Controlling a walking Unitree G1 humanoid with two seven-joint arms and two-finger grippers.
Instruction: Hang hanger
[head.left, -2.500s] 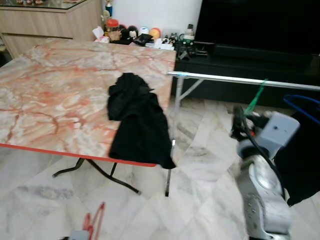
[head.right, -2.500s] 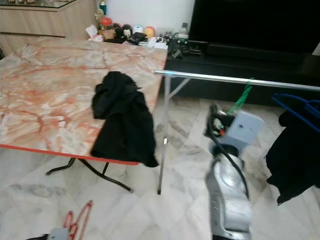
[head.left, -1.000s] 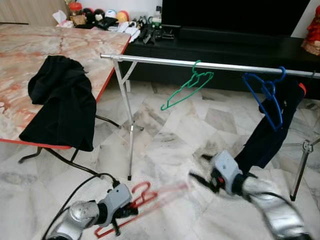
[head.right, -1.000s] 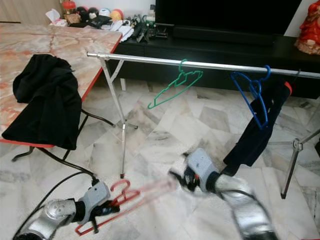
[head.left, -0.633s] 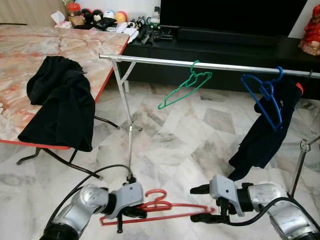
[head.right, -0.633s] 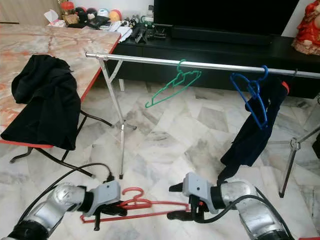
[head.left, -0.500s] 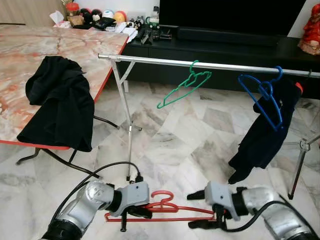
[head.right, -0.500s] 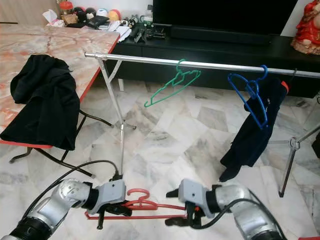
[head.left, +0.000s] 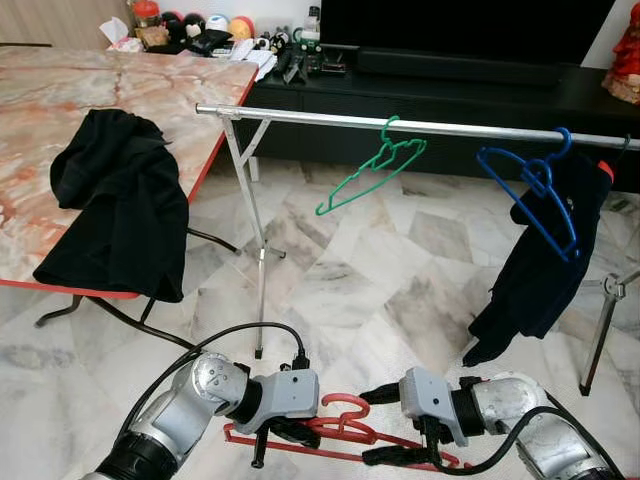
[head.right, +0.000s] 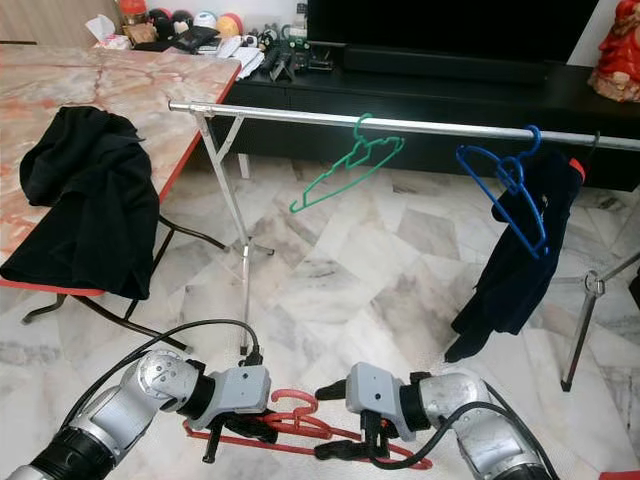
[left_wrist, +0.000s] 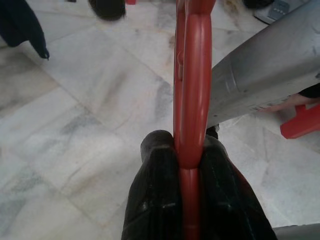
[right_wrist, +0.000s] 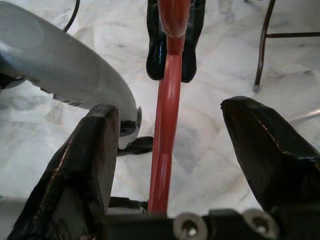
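Observation:
A red hanger (head.left: 340, 428) is held low over the marble floor, right in front of me. My left gripper (head.left: 288, 430) is shut on its neck below the hook, and the left wrist view has both black fingers (left_wrist: 160, 165) pressed against the red bar (left_wrist: 192, 110). From the other side my right gripper (head.left: 378, 426) stands open with a finger on each side of the hanger. Its pads (right_wrist: 95, 150) stay clear of the red bar (right_wrist: 167, 100). Beyond them, a silver rail (head.left: 400, 124) runs across at chest height.
On the rail hang a green hanger, a blue hanger and a dark garment (head.left: 545, 270). A marble table (head.left: 60, 110) on the left has a black garment (head.left: 120, 210) draped over its edge. Rack legs (head.left: 258, 270) and a black cable (head.left: 200, 345) are near my arms.
The view swung from the table to the rack. Both arms came together at the bottom centre, and the right gripper's open fingers now straddle the red hanger that the left holds.

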